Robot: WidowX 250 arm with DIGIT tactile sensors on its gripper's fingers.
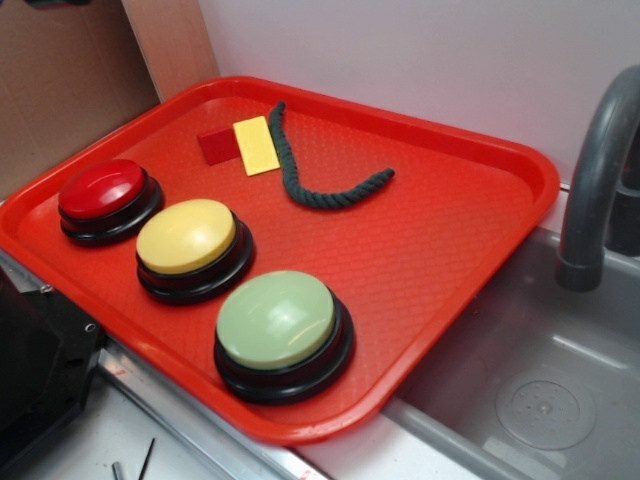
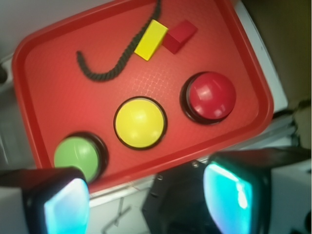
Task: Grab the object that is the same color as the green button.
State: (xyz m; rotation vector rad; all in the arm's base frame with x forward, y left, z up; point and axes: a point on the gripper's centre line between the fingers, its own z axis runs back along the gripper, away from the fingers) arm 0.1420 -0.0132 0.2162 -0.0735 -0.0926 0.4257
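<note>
Textured red tray (image 1: 430, 250) w/ curved twisted rope (image 1: 310, 180), dome green button (image 1: 278, 320); claw (image 2: 146, 202) open.

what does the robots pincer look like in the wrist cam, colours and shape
The pincer shows as two chunky black fingers at the bottom of the wrist view, each with a blocky, squared outline. Their inner pads look glossy pale cyan-blue. No cables or markings are visible. The exterior view does not clearly show the arm.

gripper (image 2: 146, 200) seen from the wrist view, jaws spread wide apart, nothing held between the two fingers (image 2: 66, 204)
</note>
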